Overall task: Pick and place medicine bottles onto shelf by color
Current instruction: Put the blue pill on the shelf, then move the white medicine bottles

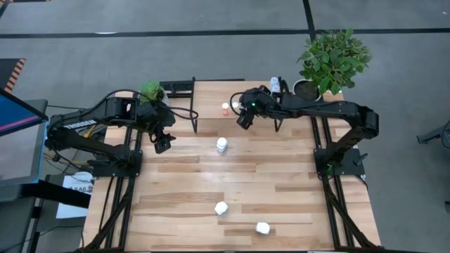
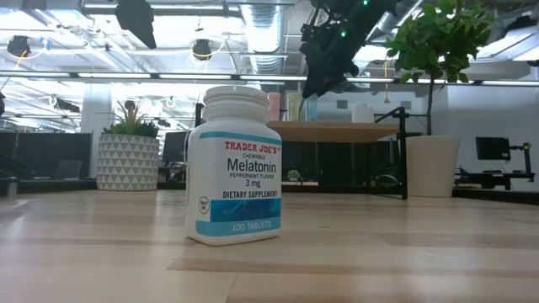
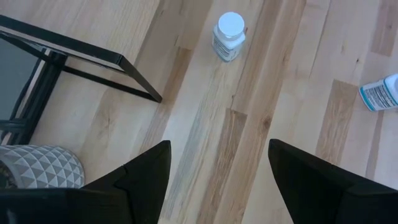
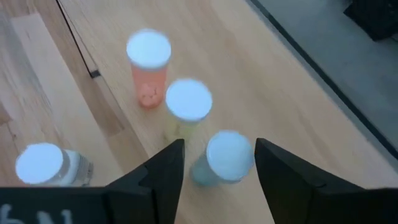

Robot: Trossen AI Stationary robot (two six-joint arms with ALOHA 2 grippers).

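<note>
My right gripper point(image 1: 244, 121) is open above the shelf point(image 1: 211, 95), also seen in the low view point(image 2: 324, 76). In its wrist view the fingers stand on either side of a pale-blue bottle point(image 4: 227, 157) standing upright. In a row beyond it stand a yellowish bottle point(image 4: 186, 107) and an orange bottle point(image 4: 148, 70), all white-capped. A white bottle point(image 4: 46, 165) stands off to one side. My left gripper point(image 1: 163, 144) is open and empty over the table by the shelf's left end. A white Melatonin bottle point(image 1: 222, 145) stands upright on the table. My right gripper points down over the pale-blue bottle's white cap point(image 4: 229, 152), one finger on each side. I cannot tell whether the fingers touch the bottle. The bottle stands upright on the wood.
Two more white bottles point(image 1: 221, 208) point(image 1: 263, 228) stand near the table's near edge. A triangle-patterned pot point(image 3: 37, 165) stands by the shelf's black leg point(image 3: 81, 56). A leafy plant in a white pot point(image 1: 330, 60) stands at the far right corner.
</note>
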